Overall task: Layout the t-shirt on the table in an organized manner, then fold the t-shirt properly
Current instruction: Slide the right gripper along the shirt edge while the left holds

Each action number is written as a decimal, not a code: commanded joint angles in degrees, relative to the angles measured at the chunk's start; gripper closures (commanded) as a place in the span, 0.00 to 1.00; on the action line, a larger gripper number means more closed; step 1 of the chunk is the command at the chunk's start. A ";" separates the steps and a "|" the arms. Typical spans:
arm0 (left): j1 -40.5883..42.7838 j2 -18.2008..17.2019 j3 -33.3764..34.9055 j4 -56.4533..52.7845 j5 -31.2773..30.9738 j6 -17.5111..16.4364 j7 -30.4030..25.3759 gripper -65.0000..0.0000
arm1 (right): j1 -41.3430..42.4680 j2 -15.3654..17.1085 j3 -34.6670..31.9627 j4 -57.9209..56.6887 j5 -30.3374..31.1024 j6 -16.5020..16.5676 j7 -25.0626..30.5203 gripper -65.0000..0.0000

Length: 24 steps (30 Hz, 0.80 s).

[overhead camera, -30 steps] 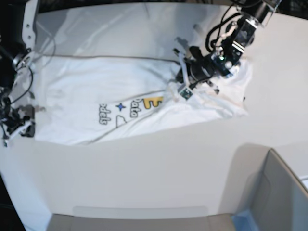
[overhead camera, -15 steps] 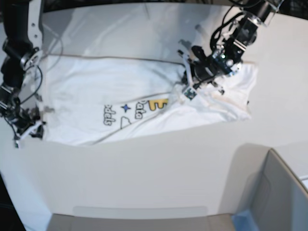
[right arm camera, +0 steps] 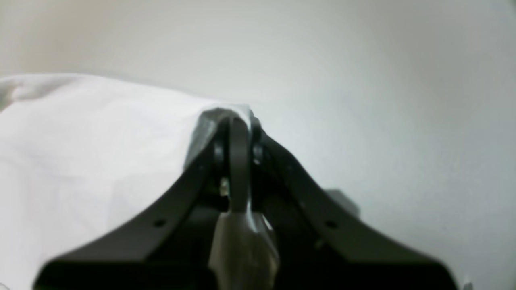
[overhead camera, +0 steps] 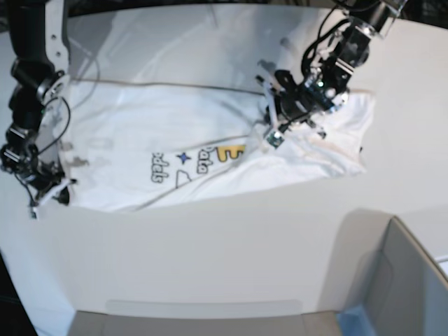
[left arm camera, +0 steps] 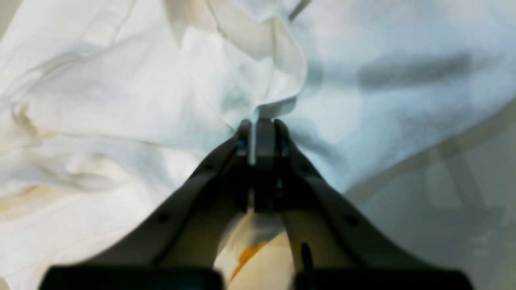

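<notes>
White cotton, the T-shirt (overhead camera: 112, 126) lies half-smoothed across the counter (overhead camera: 210, 259), both claws, left (left arm camera: 262, 121) and right (right arm camera: 246, 117), pinched closed on it. Laying-out seems in hand; next probably calls for pulling its bunched part flat.

My base view is bright but soft and slightly smeared, a broad shadow falling beside the grey bin (overhead camera: 413, 280) on the pale table (overhead camera: 210, 259). Both wrist views reach me blurred, the dark hand parts in the foreground out of focus; shadow bands cross the white cloth (left arm camera: 383, 121) on my left feed.
</notes>
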 commanded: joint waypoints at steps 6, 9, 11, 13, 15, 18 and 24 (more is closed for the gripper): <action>-1.04 3.06 -4.28 -3.79 3.30 0.66 9.77 1.00 | 1.14 2.31 0.18 2.20 -2.21 0.93 -6.07 1.00; -1.04 5.08 -7.89 -3.79 3.22 0.57 10.83 1.00 | -0.36 2.31 0.18 4.75 -2.21 0.93 -6.07 1.00; -1.04 6.40 -10.35 -3.79 3.22 0.57 12.41 1.00 | -1.24 2.31 0.01 6.77 -2.21 0.93 -6.07 1.00; -0.87 7.54 -13.25 -3.79 3.22 0.57 13.47 1.00 | -1.85 2.22 0.01 8.53 -2.21 0.93 -6.16 1.00; -0.78 8.33 -16.68 -3.79 3.22 0.57 13.90 1.00 | -2.38 2.22 0.01 9.06 -2.12 0.93 -7.47 1.00; -0.96 9.74 -21.78 -3.70 3.13 0.49 15.31 1.00 | -2.29 2.14 0.27 10.29 -1.86 0.93 -10.20 1.00; -2.19 13.61 -28.37 -3.70 3.13 0.49 17.86 1.00 | -2.38 0.90 0.44 15.39 -1.16 0.93 -14.42 1.00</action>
